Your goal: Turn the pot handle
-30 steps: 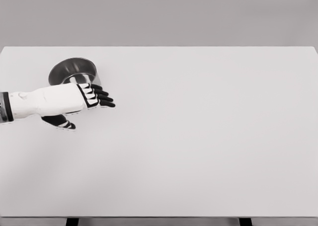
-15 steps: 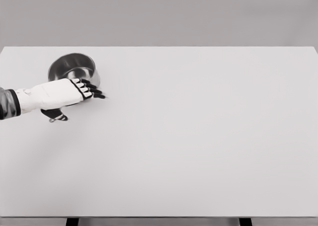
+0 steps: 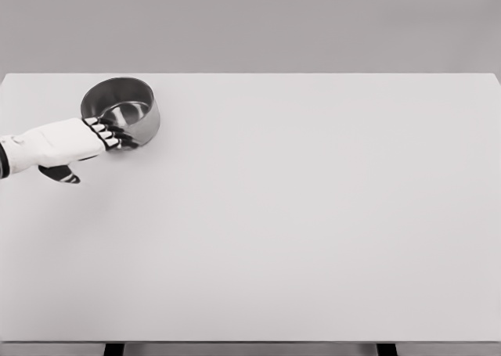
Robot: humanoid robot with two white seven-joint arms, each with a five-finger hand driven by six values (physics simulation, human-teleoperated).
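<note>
In the upper left of the frame a round, shiny steel pot [image 3: 121, 109] with an open top stands upright on the wide, pale white table [image 3: 313, 215], close to the far edge and well apart from everything else on that bare surface. The white left hand [image 3: 78, 141], with its black-and-white fingers [image 3: 109, 133], comes in from the left border and lies against the pot's near-left wall; the fingertips reach the rim and side, while the thumb hangs lower down, apart from the metal. Whether the fingers close around anything cannot be told from here: they look only partly curled and seem to press on the wall rather than clasp it. No handle shows in this view; if the pot has one, it probably lies beneath the hand or on the hidden side. The right hand does not appear. By its look the pot is rigid, thin-walled metal, likely light for its bulk and in no danger of breaking, but its polished skin offers little friction and the smooth tabletop would let it slide or spin at a gentle shove. A sound hold would therefore be on the handle itself, or failing that a pinch across the rim, with the wall between fingers and thumb, since a flat push on the curved side risks skidding off or sending the pot away instead of turning it.
</note>
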